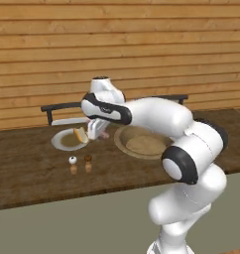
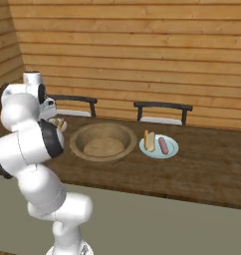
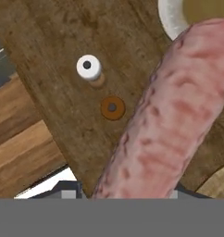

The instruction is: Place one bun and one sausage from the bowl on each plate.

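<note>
Sausage (image 3: pixel 171 120) sits clamped in your gripper (image 1: pixel 98 130), held over the table between the near plate (image 1: pixel 62 144) and the bowl.

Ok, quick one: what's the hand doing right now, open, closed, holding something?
Hand: closed on a sausage, over the table between the near plate and the bowl.

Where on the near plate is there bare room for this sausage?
The near plate holds a bun on its right side, just left of the tool; its left half is bare. Table in front is crowded by the two shakers. The far plate is already full.
</note>
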### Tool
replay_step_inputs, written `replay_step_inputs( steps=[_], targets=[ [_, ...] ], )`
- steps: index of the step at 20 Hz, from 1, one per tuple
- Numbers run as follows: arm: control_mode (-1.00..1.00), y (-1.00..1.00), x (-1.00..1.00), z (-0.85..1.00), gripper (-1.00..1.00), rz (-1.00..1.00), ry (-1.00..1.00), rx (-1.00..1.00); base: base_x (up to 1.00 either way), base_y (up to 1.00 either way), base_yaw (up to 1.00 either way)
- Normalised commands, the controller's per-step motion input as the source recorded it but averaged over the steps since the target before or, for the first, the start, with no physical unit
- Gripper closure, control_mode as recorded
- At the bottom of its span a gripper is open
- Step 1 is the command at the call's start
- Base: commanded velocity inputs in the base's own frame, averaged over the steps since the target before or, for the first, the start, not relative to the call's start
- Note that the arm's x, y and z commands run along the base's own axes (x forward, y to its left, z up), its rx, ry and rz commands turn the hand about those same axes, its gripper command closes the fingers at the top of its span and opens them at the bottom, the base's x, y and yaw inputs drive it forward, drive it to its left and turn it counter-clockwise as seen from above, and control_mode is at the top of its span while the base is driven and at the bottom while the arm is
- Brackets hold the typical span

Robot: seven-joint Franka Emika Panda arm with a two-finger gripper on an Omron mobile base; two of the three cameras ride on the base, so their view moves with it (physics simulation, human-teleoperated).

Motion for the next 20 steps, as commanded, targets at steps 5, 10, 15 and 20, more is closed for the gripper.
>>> replay_step_inputs(
  steps=[5,10,15,20],
  targets=[
    [-1.0,1.0,1.0,-0.1,1.0,0.1,0.0,0.0,0.0,0.0,0.0],
    [-1.0,0.94,1.0,0.0,1.0,0.0,0.0,-0.04,0.0,0.0,0.0],
    [-1.0,0.18,0.87,-0.53,1.0,0.0,0.0,-0.05,0.0,0.0,0.0],
    [-1.0,-0.12,0.42,-0.78,1.0,-0.01,-0.01,-0.01,0.0,0.0,0.0]
  ],
)
